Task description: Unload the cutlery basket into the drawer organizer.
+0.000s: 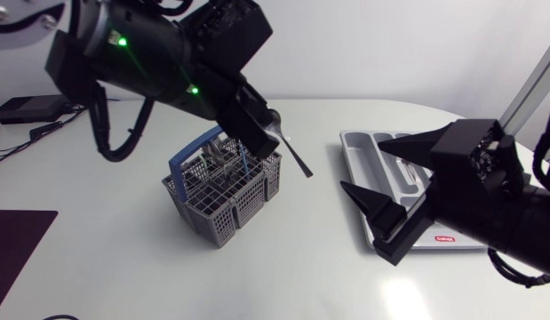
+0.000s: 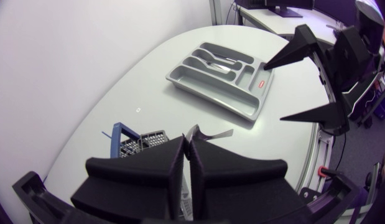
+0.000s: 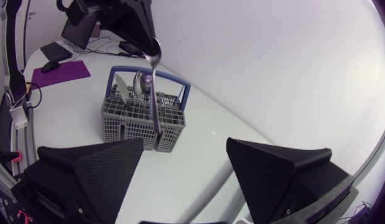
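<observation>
My left gripper [image 1: 257,133] is shut on a metal spoon [image 1: 292,153] near its bowl end, and the handle slants down to the right above the grey cutlery basket [image 1: 223,191]. The basket has a blue handle and still holds several pieces of cutlery. In the left wrist view the fingertips [image 2: 187,149] are pressed together with the spoon [image 2: 211,133] sticking out ahead. The grey drawer organizer [image 1: 356,142] lies at the right. My right gripper [image 1: 383,178] hangs open over the organizer's left edge, holding nothing. From the right wrist view the spoon [image 3: 155,87] hangs in front of the basket [image 3: 142,121].
The organizer [image 2: 220,78] holds some cutlery in one long compartment. A purple mat [image 1: 12,249] lies at the table's left front edge. Bare white table separates the basket from the organizer.
</observation>
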Robot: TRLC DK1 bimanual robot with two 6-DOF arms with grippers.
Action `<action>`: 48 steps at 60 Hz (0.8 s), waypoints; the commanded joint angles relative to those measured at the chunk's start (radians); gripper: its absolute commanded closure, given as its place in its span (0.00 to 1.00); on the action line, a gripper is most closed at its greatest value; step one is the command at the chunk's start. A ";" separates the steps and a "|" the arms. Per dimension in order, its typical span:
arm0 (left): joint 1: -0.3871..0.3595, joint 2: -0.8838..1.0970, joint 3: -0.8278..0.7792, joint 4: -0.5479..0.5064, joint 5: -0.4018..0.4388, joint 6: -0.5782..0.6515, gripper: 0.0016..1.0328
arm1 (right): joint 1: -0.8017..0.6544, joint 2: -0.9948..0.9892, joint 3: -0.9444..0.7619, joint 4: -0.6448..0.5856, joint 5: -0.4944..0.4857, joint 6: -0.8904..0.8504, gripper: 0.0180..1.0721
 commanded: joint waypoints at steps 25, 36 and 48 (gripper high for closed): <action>-0.003 0.196 0.173 0.035 0.148 -0.183 0.95 | 0.067 0.199 -0.015 0.243 0.116 -0.115 0.28; -0.004 0.219 0.179 0.032 0.148 -0.192 0.95 | 0.049 0.260 0.003 0.300 0.130 -0.140 0.52; -0.007 0.226 0.175 0.030 0.148 -0.196 0.95 | 0.020 0.323 0.014 0.338 0.133 -0.160 0.66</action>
